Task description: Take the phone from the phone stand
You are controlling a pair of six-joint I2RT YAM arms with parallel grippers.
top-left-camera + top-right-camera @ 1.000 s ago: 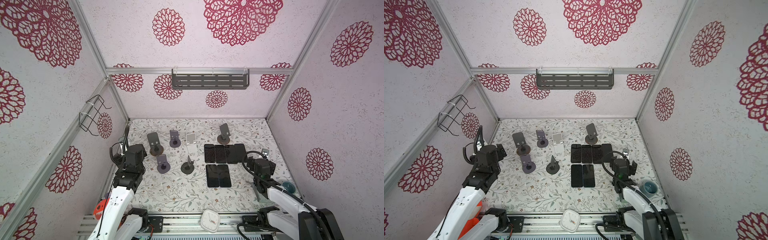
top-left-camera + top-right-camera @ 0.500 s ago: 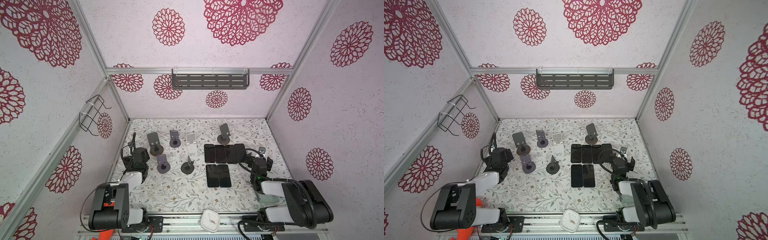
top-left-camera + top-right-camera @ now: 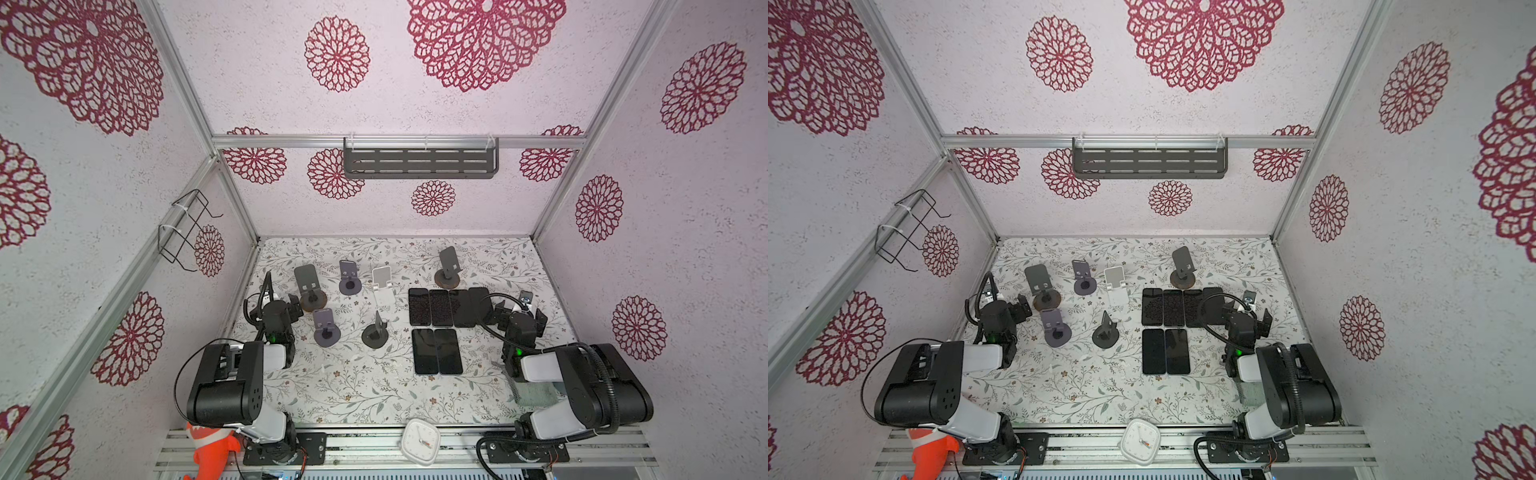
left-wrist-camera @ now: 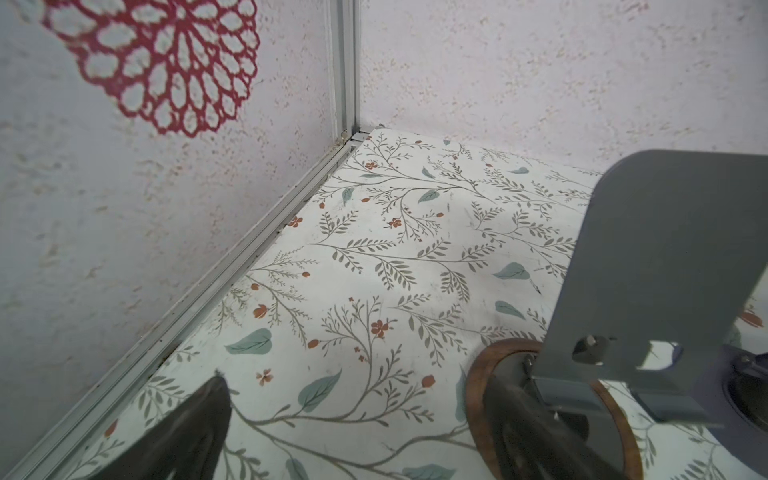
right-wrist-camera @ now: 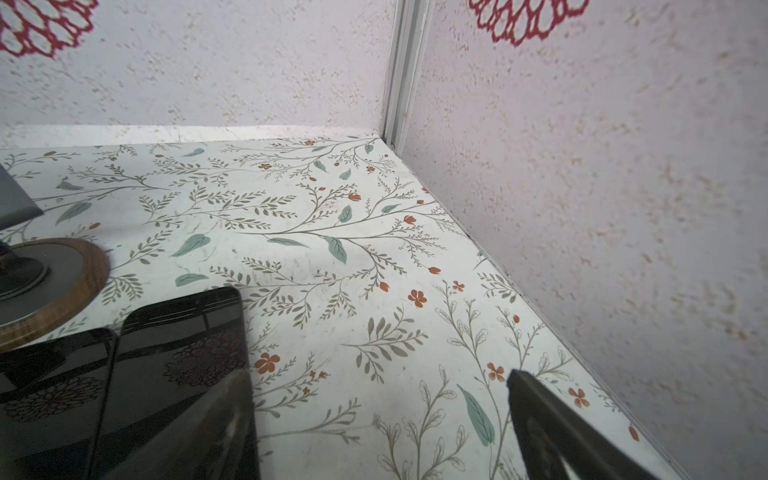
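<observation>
Top view, right of centre on the floral mat: a row of four phones, dark screens up, lying flat side by side, and a pair of phones just below it. Every phone is off the stands. Left of them stand a grey stand on a wood-rimmed base, a purple stand, a white stand, a second purple stand and a black stand. Above the row is a dark stand, upright.
</observation>
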